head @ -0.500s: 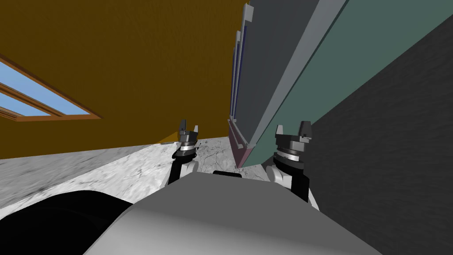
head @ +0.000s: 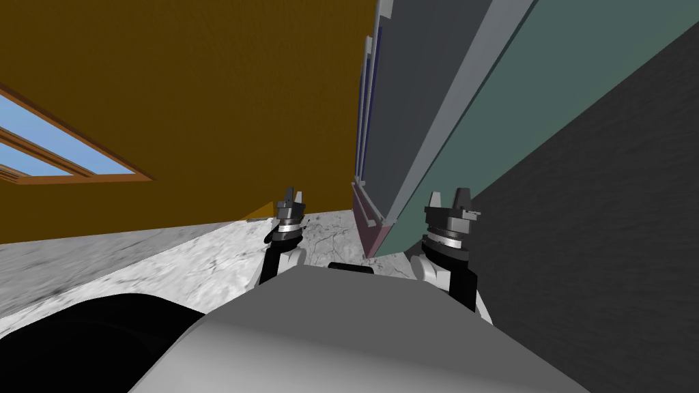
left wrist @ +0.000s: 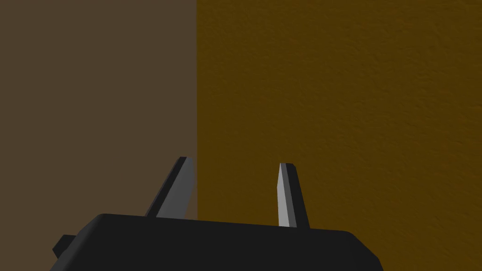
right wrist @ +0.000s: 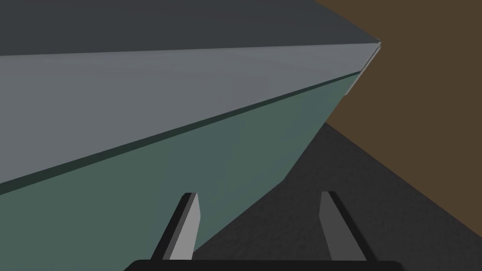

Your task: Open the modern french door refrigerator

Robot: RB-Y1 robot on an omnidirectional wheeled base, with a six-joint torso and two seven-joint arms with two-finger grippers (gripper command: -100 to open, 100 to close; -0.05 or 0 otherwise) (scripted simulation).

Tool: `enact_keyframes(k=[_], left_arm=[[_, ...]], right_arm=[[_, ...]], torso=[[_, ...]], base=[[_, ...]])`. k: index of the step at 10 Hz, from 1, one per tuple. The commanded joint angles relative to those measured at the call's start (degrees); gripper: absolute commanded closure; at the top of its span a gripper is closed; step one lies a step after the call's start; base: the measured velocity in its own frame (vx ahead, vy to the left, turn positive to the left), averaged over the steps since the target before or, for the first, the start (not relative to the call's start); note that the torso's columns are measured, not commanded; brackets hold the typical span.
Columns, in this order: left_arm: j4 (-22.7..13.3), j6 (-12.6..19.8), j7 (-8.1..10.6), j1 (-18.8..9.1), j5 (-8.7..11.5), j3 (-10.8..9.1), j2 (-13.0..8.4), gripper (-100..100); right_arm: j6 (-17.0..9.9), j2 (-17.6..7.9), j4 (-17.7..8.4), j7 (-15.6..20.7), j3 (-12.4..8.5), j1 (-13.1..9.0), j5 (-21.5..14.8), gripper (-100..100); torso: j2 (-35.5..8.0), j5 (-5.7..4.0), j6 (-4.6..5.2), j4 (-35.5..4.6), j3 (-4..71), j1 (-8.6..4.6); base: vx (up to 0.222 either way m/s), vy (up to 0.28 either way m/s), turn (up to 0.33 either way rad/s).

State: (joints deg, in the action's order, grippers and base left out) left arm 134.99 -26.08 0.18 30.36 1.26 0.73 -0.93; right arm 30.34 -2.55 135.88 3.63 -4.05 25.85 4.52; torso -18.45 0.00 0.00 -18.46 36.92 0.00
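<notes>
Ochre wall [head: 205, 102] on my left, fridge [head: 478, 102] close on my right, its door [head: 409, 89] seemingly shut: with left claw [left wrist: 235, 161] and right claw [right wrist: 259, 193] both parted and empty, I judge I must next reach that door's edge.

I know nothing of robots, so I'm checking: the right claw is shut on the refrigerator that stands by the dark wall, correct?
No. The right claw is open, with nothing between its fingers, as the right wrist view shows. The refrigerator does stand by the dark wall.
</notes>
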Motion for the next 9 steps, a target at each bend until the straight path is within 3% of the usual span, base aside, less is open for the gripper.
enact_keyframes(k=[1, 4, 5, 6, 9], left_arm=[[0.00, 0.00, 0.00, 0.00, 0.00, 0.00, 0.00, 0], [0.00, 0.00, 0.00, 0.00, 0.00, 0.00, 0.00, 0], [0.00, 0.00, 0.00, 0.00, 0.00, 0.00, 0.00, 0], [-0.02, 0.00, 0.00, 0.01, 0.00, 0.00, 0.00, 0], [-0.02, 0.01, 0.00, 0.00, 0.00, 0.01, 0.01, 0]], right_arm=[[0.00, 0.00, 0.00, 0.00, 0.00, 0.00, 0.00, 0], [0.00, 0.00, 0.00, 0.00, 0.00, 0.00, 0.00, 0], [-0.16, -1.90, -0.81, 2.30, 0.26, -0.30, -1.82, -100], [-0.26, -2.68, -1.35, 3.79, 0.44, -0.49, -3.00, -100], [-0.50, -4.10, -2.73, 7.73, 0.89, -0.99, -6.07, -100]], torso=[[-4.24, 0.00, 0.00, -4.23, 8.44, 0.00], [-16.93, 0.00, 0.00, -16.92, 33.81, 0.00], [-21.16, 0.00, 0.00, -21.14, 42.27, 0.00], [-23.11, 0.01, 0.01, -23.04, 46.21, 0.05], [-23.84, 0.02, 0.00, -23.82, 47.62, 0.07]], base=[[0.000, 0.000, 0.000], [0.000, 0.000, 0.000], [0.002, 0.019, -0.075], [-0.013, 0.042, -0.112], [-0.022, 0.052, -0.075]])
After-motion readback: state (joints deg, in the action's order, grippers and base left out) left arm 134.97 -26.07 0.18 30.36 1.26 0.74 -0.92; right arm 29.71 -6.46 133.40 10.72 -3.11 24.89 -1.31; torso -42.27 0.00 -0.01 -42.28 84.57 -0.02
